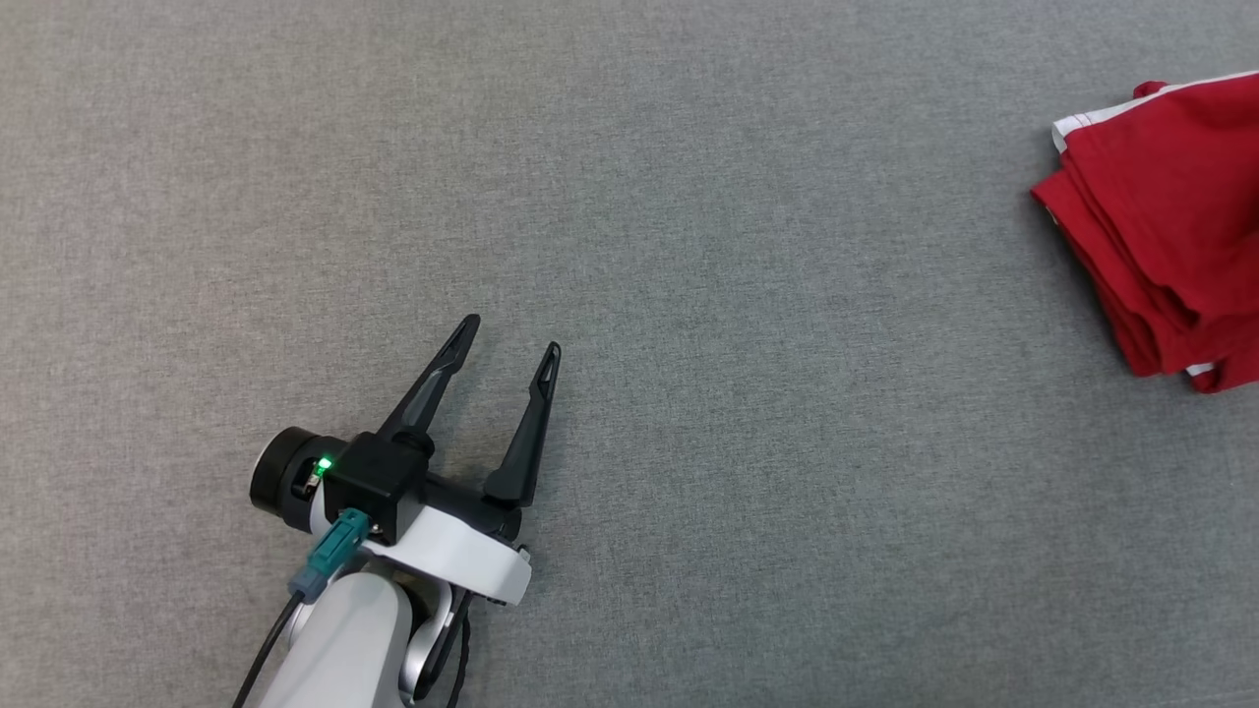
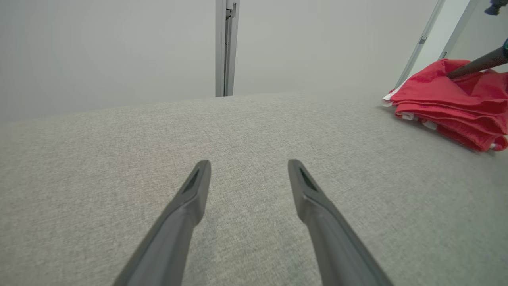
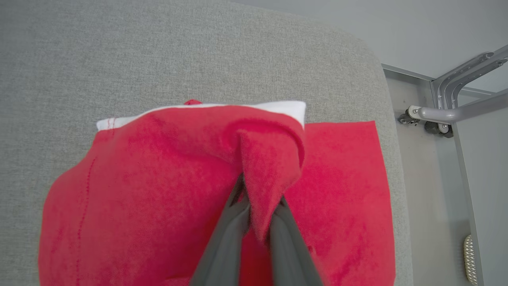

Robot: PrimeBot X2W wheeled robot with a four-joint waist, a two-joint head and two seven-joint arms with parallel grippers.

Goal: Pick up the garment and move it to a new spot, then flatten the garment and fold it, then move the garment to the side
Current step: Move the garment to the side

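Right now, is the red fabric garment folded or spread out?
Folded: the red fabric garment shows stacked layers along its edge.

A grey fabric surface [image 1: 689, 246] has a rounded corner. A metal post [image 2: 225, 47] stands top centre of the left wrist view. A wheeled metal frame [image 3: 456, 113] sits at the right of the right wrist view.

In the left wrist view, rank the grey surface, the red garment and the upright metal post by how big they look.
Largest: grey surface.
Then red garment.
Smallest: upright metal post, though it stands farther back.
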